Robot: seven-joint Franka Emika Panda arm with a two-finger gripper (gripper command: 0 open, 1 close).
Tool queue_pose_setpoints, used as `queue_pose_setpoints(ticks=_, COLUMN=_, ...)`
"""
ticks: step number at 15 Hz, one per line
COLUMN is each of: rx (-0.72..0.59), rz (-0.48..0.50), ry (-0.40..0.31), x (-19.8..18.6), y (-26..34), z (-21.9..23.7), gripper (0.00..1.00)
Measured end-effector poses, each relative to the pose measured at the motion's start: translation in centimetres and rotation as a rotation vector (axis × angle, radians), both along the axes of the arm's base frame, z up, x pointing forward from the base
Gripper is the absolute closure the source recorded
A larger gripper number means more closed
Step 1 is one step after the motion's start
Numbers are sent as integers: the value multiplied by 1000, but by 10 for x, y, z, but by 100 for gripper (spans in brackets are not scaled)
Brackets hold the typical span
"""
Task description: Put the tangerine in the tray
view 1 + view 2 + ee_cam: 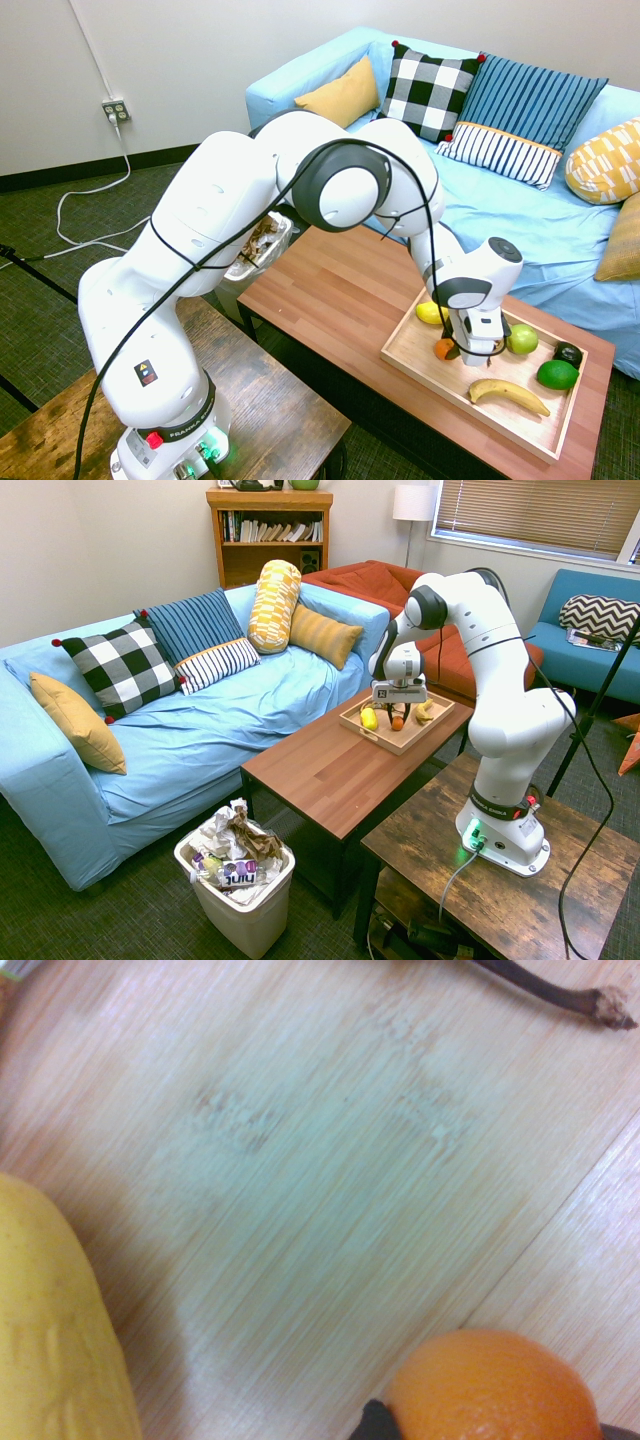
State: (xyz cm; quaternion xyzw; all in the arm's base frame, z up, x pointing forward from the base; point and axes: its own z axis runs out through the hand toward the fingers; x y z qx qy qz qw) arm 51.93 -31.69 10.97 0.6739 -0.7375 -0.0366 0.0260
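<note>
On the brown wooden coffee table [340, 290], beside the light blue sofa [520, 215], stands the tray [420, 362], shallow and of pale wood, near the table's far end from the white waste bin [240, 905]. Over the tray hangs the gripper [462, 352], pointing straight down, low above the tray floor. Between its fingers sits the tangerine [445, 349], small and bright orange, with the fingers closed narrowly on it from both sides. Cannot be told from the exterior views whether the tangerine already touches the wood or is just above it. Seen also in the wrist view, at the lower edge: the tangerine [490, 1388] over the pale grain of the tray [330, 1160].

Inside the tray, just beside the tangerine, lies a yellow lemon-like fruit [431, 313], near the rim on the side toward the sofa. Behind the gripper, partly hidden by it, a green apple [522, 339]. Further along, a green lime [557, 375] and a dark round fruit [568, 353], close together near the tray's end. Along the front rim, a banana [508, 395], lying flat and well apart from the tangerine. In the wrist view, only a dark stem at one corner, and the yellow fruit [55, 1330] filling another.

On the sofa, several cushions: a checked black and white one [428, 88], a blue striped one [530, 110], a plain yellow one [345, 95]. In the waste bin, crumpled paper and wrappers.
</note>
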Motion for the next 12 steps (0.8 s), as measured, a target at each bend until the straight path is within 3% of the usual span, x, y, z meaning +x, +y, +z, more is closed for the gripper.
queue_pose_setpoints(ticks=8, rx=0, rz=17, ry=-6, x=1, y=0, z=5, gripper=0)
queue_pose_setpoints(ticks=12, rx=-18, rz=13, ry=-33, x=-10, y=-12, z=43, gripper=0)
